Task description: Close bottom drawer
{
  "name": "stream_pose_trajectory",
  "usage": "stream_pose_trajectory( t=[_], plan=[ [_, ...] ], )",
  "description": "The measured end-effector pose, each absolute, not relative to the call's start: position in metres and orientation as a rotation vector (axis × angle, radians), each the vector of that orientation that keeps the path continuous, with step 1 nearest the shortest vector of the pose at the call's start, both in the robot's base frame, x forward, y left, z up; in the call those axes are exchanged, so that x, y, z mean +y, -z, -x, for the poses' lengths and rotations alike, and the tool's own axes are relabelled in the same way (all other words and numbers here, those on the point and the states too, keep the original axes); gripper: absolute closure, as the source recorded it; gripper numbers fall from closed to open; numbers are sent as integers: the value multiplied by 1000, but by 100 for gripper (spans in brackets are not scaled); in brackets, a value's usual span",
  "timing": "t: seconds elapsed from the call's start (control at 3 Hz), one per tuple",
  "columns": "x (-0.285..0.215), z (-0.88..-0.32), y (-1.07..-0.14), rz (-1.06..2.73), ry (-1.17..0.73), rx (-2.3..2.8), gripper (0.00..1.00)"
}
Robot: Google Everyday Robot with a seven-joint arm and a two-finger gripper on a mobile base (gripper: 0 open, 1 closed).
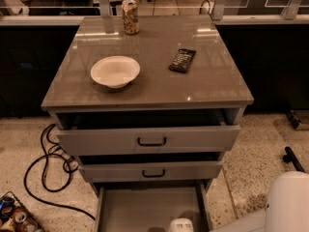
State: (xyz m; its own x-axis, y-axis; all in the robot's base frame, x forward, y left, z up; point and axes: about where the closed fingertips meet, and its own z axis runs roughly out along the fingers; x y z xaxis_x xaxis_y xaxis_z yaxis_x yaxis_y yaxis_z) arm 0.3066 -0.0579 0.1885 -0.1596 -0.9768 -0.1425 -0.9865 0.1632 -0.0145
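The bottom drawer (145,204) of the grey cabinet is pulled far out toward me, and its plain grey inside is in view. Its front and handle are cut off by the lower edge of the view. Above it, the middle drawer (152,170) and the top drawer (149,139) each stand slightly out, both with black loop handles. Only a white rounded part of my gripper (181,224) shows at the very bottom edge, over the near end of the open bottom drawer. My white arm (287,204) fills the lower right corner.
On the cabinet top (207,88) lie a white bowl (115,71), a black-wrapped snack bar and a drink can (130,16). Black cables (46,163) loop on the speckled floor at left. A tray of small items (17,216) sits at lower left.
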Motion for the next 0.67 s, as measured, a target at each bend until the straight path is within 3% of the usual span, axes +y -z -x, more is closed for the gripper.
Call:
stream_pose_trajectory(
  t=[0.67],
  plan=[
    [-58, -305, -187, 1957, -127, 2304, 95]
  ],
)
